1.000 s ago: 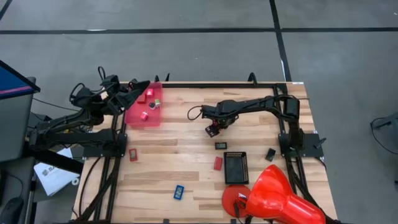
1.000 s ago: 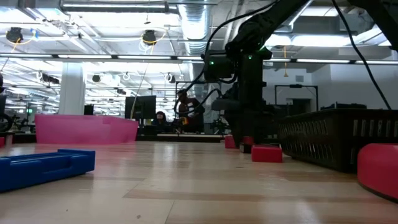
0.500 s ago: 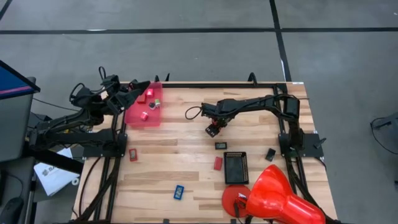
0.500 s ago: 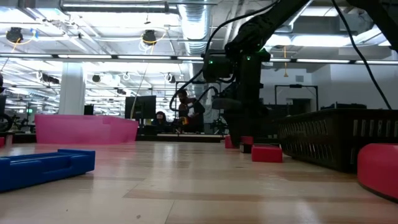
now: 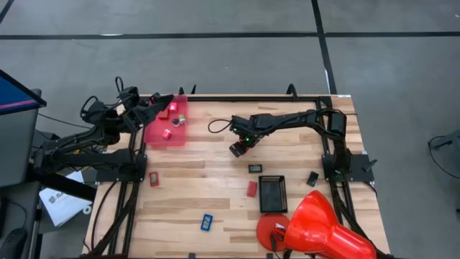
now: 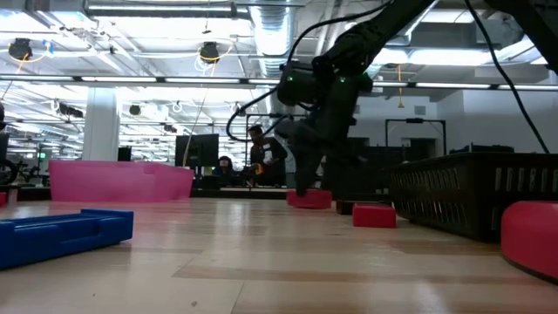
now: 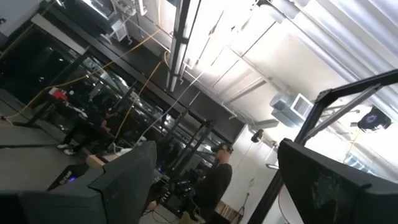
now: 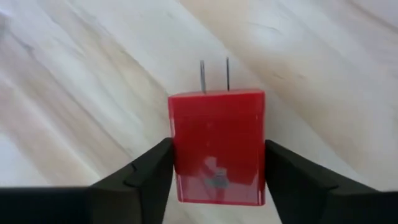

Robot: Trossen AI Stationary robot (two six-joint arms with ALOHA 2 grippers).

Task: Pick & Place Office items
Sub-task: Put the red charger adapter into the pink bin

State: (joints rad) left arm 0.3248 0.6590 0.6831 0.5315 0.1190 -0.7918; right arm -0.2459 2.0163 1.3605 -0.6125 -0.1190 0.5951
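My right gripper (image 5: 236, 149) stands near the table's middle, pointing steeply down, shut on a red block (image 8: 217, 146) with two metal prongs. In the low view this block (image 6: 309, 199) sits at table level under the gripper. Other office items lie loose on the wood: two red blocks (image 5: 153, 178) (image 5: 252, 188), a blue piece (image 5: 206, 221) and two small black pieces (image 5: 255, 168) (image 5: 313, 178). My left gripper (image 5: 162, 101) waits open over the far left corner, above the pink bin (image 5: 154, 133), tilted upward with nothing between its fingers. My right gripper pinches the red block's two opposite sides (image 8: 176, 155) between its two fingers (image 8: 146, 171), coming from above at a steep slant. The prongs (image 8: 214, 74) point away from the fingers. Whether the block's underside is off the wood, I cannot tell.
The pink bin at the far left holds a few red pieces and a green-white one (image 5: 176, 121). A black tray (image 5: 273, 193) and a big red cone-shaped object (image 5: 323, 226) stand at the near right. Bare wood lies between the gripper and the bin.
My right gripper has swung a little toward the table's left edge and tipped, its wrist turning. In the low view the red block now shows to the left of where it stood, below the fingers.
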